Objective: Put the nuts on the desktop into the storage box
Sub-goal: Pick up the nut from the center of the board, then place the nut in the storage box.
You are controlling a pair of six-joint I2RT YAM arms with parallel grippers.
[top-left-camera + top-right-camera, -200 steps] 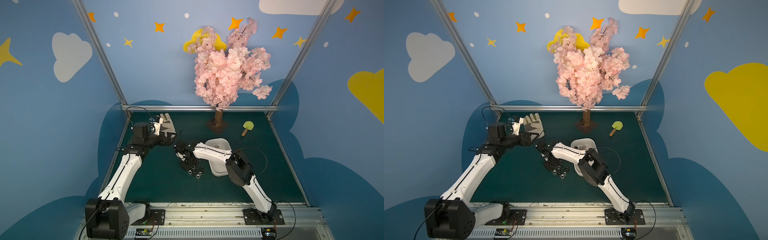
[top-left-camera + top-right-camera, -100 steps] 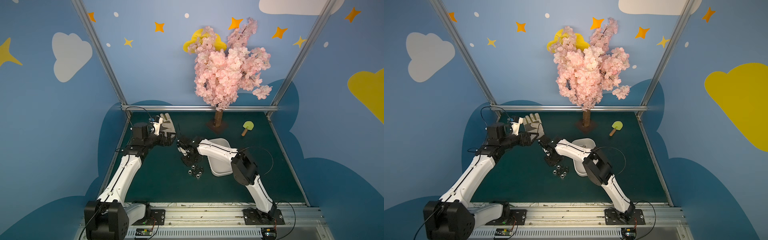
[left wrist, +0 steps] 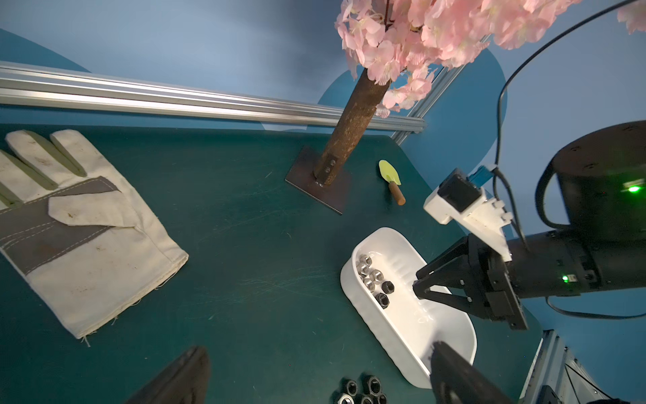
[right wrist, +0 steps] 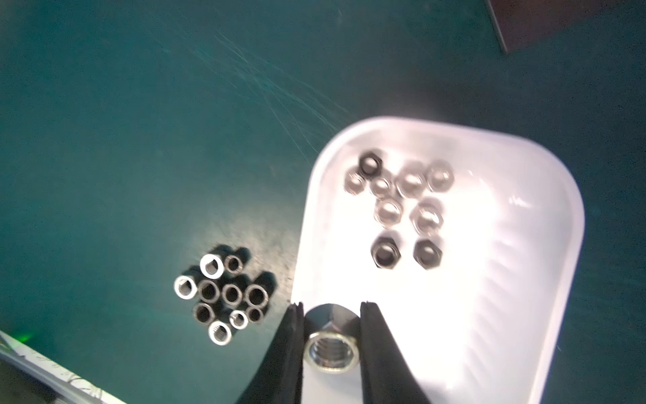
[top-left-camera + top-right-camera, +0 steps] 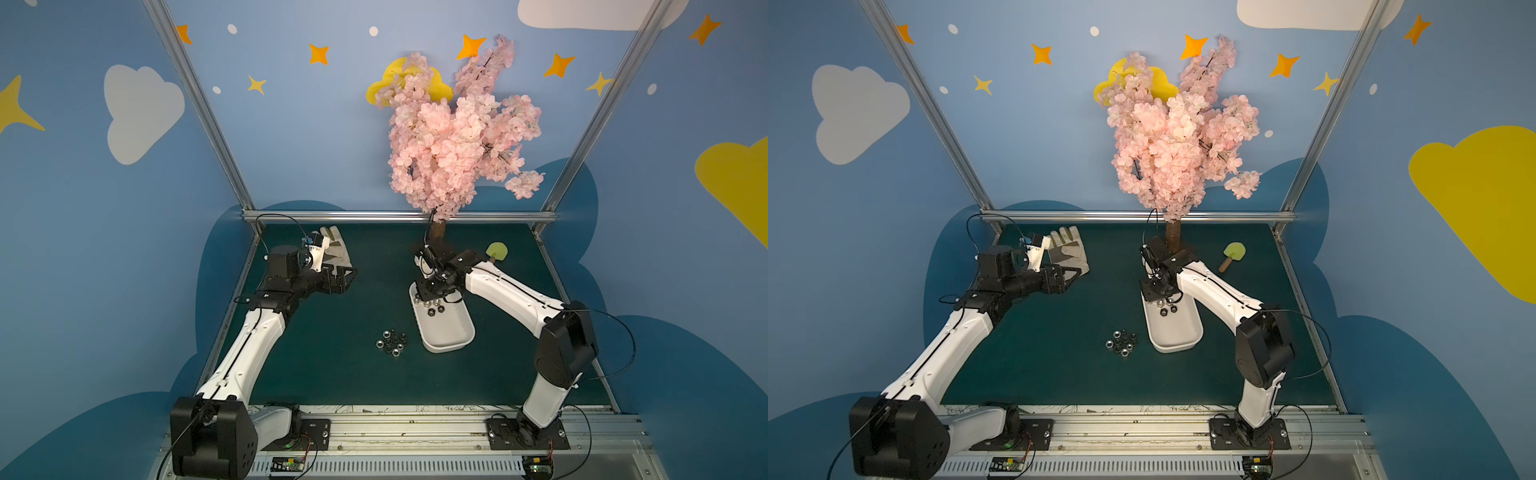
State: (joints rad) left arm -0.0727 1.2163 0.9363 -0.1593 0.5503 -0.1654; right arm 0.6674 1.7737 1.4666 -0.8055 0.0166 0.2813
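Right pincer (image 5: pixel 430 291) hangs tips-down over the far end of the white storage box (image 5: pixel 446 348) in both top views, with several hex nuts (image 5: pixel 434 308) lying in the box right under it; its grip is too small to read there. A loose cluster of nuts (image 5: pixel 390 343) sits on the dark green surface (image 5: pixel 332 374) just beside the box's near left corner, apart from the pincer. A second ago this pincer was low over that cluster. It has since lifted and crossed to the box, and the right arm (image 5: pixel 511 297) has swung its black elbow out toward the right rail. Left pincer (image 5: pixel 1070 275), spread wide, is held level just in front of the beige work glove (image 5: pixel 1067 251), where it was before, on a left arm (image 5: pixel 951 349) reaching forward from its base.

From the left wrist, the right pincer (image 3: pixel 417 288) shows black fingers drawn nearly together above the box floor, near the hex nuts (image 3: pixel 374 280) there. The left pincer's own fingers (image 3: pixel 188 374) stand wide apart.

From the right wrist, blurred by motion, the right pincer (image 4: pixel 331 314) pinches one hex nut (image 4: pixel 330 349), bore toward the camera, over the box close to one long wall. About nine nuts lie grouped farther along the floor, and the loose cluster rests just outside that wall.
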